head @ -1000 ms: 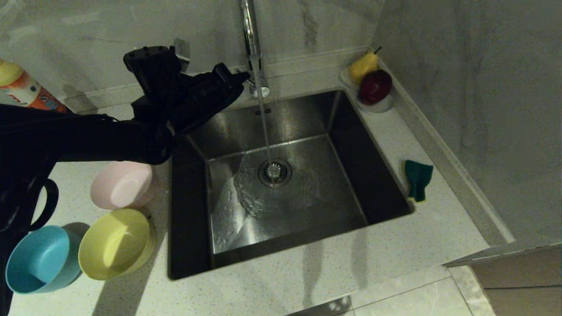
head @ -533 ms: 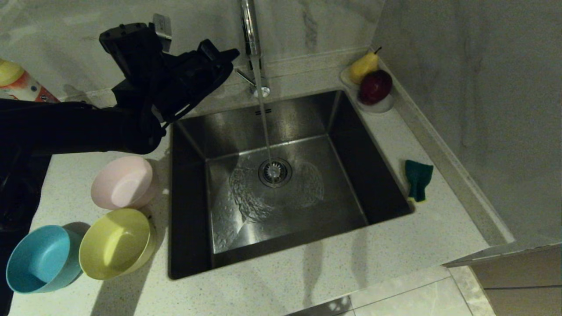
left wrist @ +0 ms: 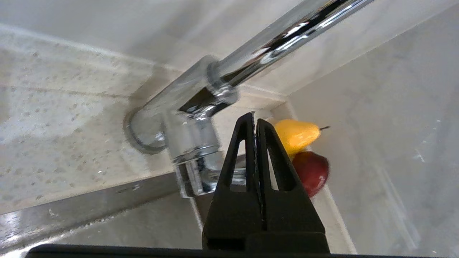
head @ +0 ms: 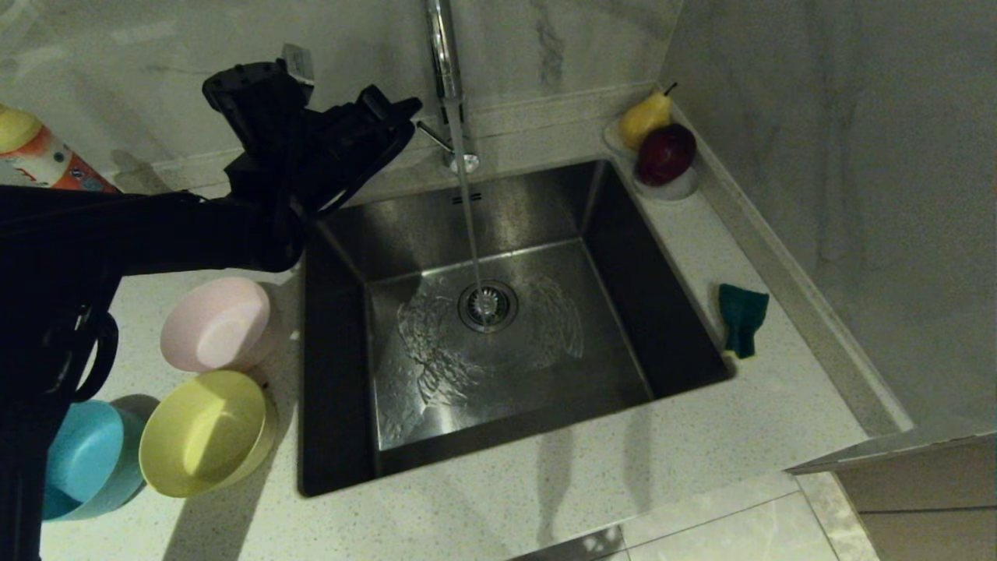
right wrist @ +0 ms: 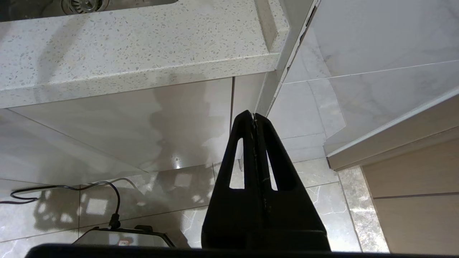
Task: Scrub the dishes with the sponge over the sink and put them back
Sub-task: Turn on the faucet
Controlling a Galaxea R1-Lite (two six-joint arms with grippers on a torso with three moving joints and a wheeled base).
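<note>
The three small round plastic bowls sit on the speckled stone counter (head: 701,460) along the left edge of the square stainless steel sink (head: 498,327): the pale pink bowl (head: 216,324) farthest back, the yellow bowl (head: 204,432) just in front of it, and the light blue bowl (head: 86,460) beside the yellow one at the counter's front left corner, now partly covered by the dark arm. None of them has shifted since a second ago. The small rectangular sponge, dark green face up (head: 740,315), lies on the counter's right edge, just beside the sink rim, where it was before. Water runs from the tall chrome faucet (head: 444,78) onto the round drain strainer (head: 487,305), and the ripple pattern on the basin floor has spread wider than earlier.

The left gripper (head: 405,105) hangs above the sink's back left corner, fingers pressed together and holding nothing, its tip just beside the faucet's thin side lever; it had lifted back toward the wall half a second ago and has since come forward and down again. The right gripper (right wrist: 253,115), also pressed together and empty, hangs parked out past the counter's front edge, over the floor tiles.

At the counter's back right corner a small white dish (head: 674,187) holds a yellow pear (head: 642,117) and a dark red apple (head: 666,152)
</note>
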